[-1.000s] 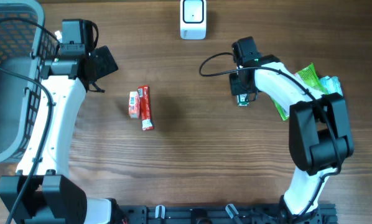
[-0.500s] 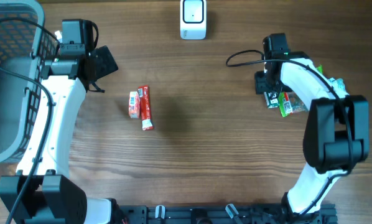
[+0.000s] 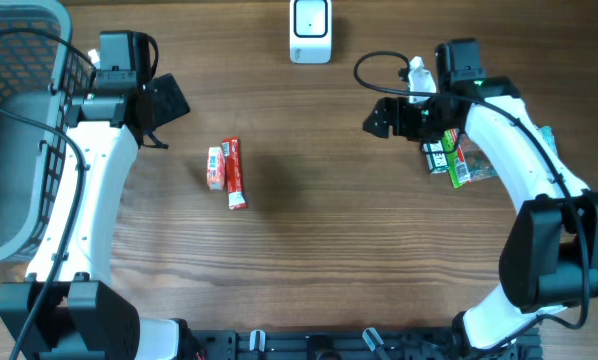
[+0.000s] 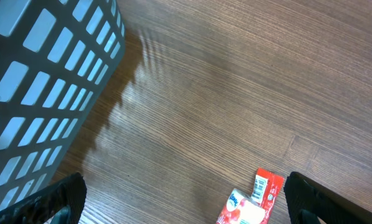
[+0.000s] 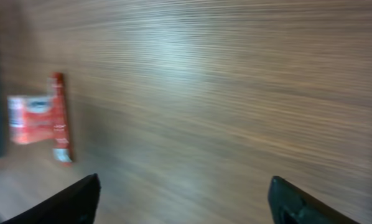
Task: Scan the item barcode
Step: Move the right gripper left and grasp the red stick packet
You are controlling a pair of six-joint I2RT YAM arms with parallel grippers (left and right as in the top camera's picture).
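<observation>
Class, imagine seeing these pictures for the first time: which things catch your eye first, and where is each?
The red snack packets lie together left of centre. A white barcode scanner stands at the far edge, and a grey mesh basket fills the left corner. Green and dark packets huddle at the right side.

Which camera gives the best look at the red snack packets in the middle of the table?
Overhead: the red packets lie whole and sharp. The left wrist view cuts them off at its bottom edge; the right wrist view blurs them.
</observation>
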